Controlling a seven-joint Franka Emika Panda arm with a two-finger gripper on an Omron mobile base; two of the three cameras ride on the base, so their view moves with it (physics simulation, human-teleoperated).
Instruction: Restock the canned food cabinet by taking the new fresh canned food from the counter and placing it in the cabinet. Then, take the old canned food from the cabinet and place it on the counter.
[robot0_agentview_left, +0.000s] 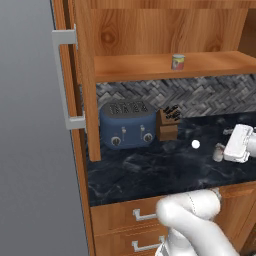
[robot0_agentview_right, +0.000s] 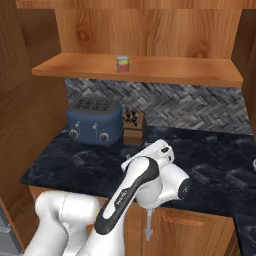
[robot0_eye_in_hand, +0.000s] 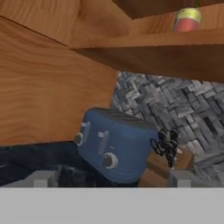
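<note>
The new fresh canned food (robot0_agentview_left: 178, 62) (robot0_agentview_right: 122, 64) (robot0_eye_in_hand: 187, 19), a short can with a yellow-green label and a red band, stands upright on the plank shelf (robot0_agentview_left: 140, 67) of the open cabinet (robot0_agentview_right: 150, 30). My gripper (robot0_eye_in_hand: 111, 179) is open with nothing between its fingers. It hangs low over the counter (robot0_agentview_left: 165, 170) (robot0_agentview_right: 215, 160), well below and to the right of the can. Its white hand (robot0_agentview_left: 239, 142) points left toward the toaster. The old canned food is on the counter, just left of my hand.
A blue toaster (robot0_agentview_left: 127, 125) (robot0_agentview_right: 95, 121) (robot0_eye_in_hand: 116, 146) and a wooden knife block (robot0_agentview_left: 169, 125) (robot0_agentview_right: 134, 127) stand against the herringbone backsplash under the shelf. The cabinet door (robot0_agentview_left: 82, 75) with its grey bar handle (robot0_agentview_left: 62, 80) stands open at the left. Drawers (robot0_agentview_left: 140, 215) lie below the counter.
</note>
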